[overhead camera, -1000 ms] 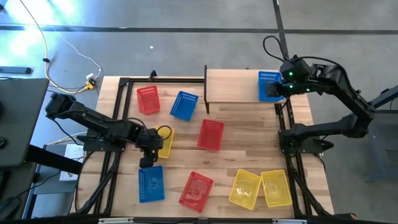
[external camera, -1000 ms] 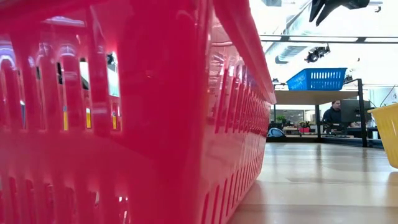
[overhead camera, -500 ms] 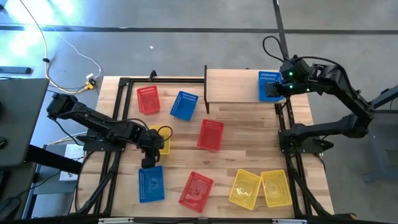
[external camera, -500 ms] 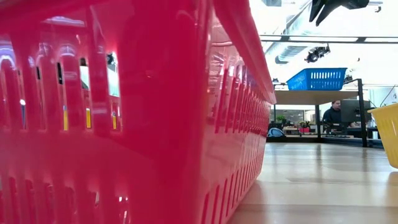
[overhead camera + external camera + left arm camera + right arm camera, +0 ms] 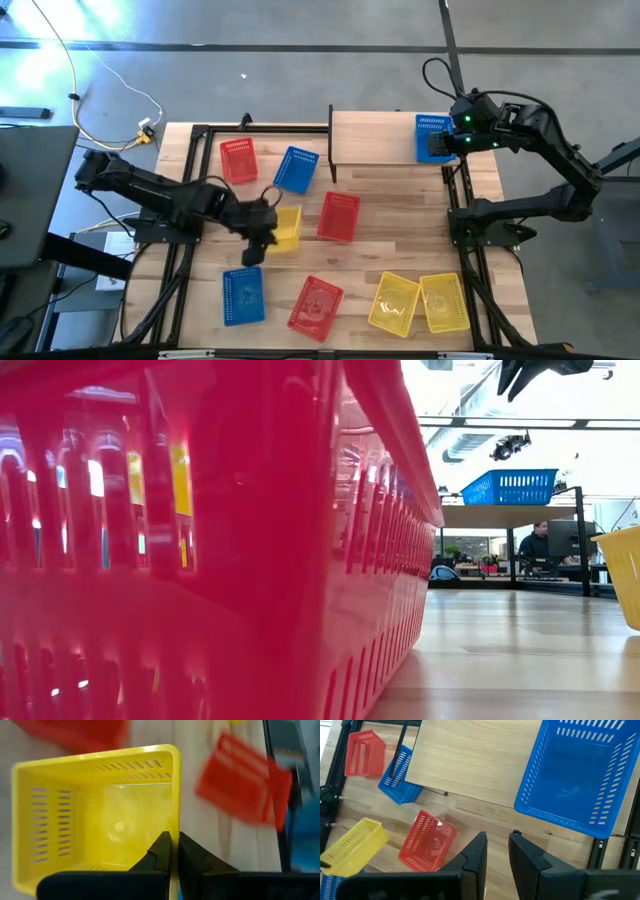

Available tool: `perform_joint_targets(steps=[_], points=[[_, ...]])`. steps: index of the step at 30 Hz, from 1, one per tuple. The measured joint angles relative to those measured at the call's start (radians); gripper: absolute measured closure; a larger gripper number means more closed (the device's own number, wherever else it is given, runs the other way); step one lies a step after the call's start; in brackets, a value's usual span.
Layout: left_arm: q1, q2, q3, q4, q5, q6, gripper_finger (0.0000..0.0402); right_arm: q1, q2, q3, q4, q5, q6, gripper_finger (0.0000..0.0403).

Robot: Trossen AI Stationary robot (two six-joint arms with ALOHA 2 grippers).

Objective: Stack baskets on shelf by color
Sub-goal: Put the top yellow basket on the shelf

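Note:
My left gripper [image 5: 262, 226] is shut on a yellow basket [image 5: 286, 228] over the table's left middle. The same basket shows from the right wrist [image 5: 352, 845]. My right gripper [image 5: 495, 851] hangs open over the right end of the shelf [image 5: 375, 140], nothing between its fingers. A blue basket [image 5: 432, 137] stands on its bottom on that end of the plank. On the table lie a red basket [image 5: 238, 160] and a blue one [image 5: 296, 169] at the far left. Another red one [image 5: 338, 216] lies mid-table. My left gripper pinches one side wall of the yellow basket at its rim [image 5: 175, 827], one finger [image 5: 159, 851] inside the basket and the other outside. The fingers slant down from the table's left. The basket hangs tilted, lifted off the table, its open side up.
Along the near edge lie a blue basket [image 5: 242, 295], a red one [image 5: 316, 304] and two yellow ones [image 5: 394, 302] [image 5: 444, 302]. The red basket [image 5: 200, 560] fills the low view's left. Black frame rails [image 5: 200, 135] run along the table's sides. A person [image 5: 540, 542] sits behind.
My left gripper has shut on the yellow basket's wall, then risen and gone toward the table's right edge. The basket has come up off the table with it and shifted right, tilting. The right arm has kept still.

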Motion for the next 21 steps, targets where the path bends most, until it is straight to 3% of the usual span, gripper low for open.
perform_joint_targets(steps=[13,21], points=[[0.183,0.029,0.266,0.020,-0.194,0.239,0.0401,0.000,0.000,0.000,0.000,0.000,0.001,0.0336],[0.304,0.144,0.407,0.127,-0.214,0.460,0.0401,0.000,0.000,0.000,-0.001,0.048,0.007,0.0336]])
